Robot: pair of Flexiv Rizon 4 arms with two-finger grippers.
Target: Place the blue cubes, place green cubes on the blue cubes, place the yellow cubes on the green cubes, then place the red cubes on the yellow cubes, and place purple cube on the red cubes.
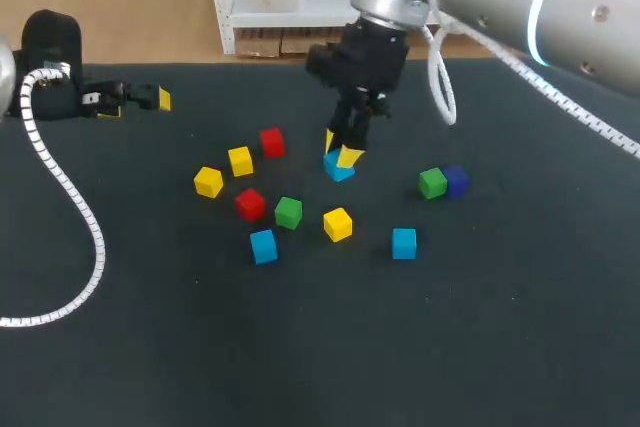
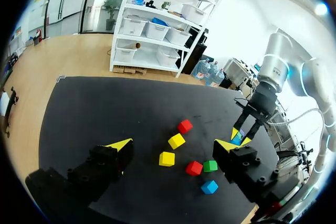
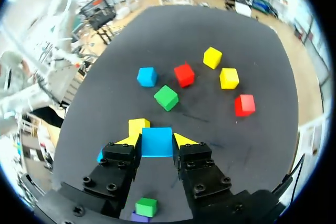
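My right gripper (image 1: 341, 156) is shut on a blue cube (image 1: 339, 170) near the middle of the dark mat; the same blue cube (image 3: 157, 141) sits between its yellow-tipped fingers in the right wrist view. Whether it touches the mat I cannot tell. A yellow cube (image 3: 138, 126) lies just ahead of it. Two more blue cubes (image 1: 263, 246) (image 1: 404, 243) lie nearer the front. A green cube (image 1: 432, 183) touches the purple cube (image 1: 456, 180) on the right. My left gripper (image 1: 140, 99) is open at the far left, holding nothing.
Loose on the mat left of the right gripper are two red cubes (image 1: 271, 141) (image 1: 250, 204), two yellow cubes (image 1: 240, 160) (image 1: 208, 182), a green cube (image 1: 288, 212) and a blue cube (image 1: 338, 224). A white cable (image 1: 75, 197) trails along the left.
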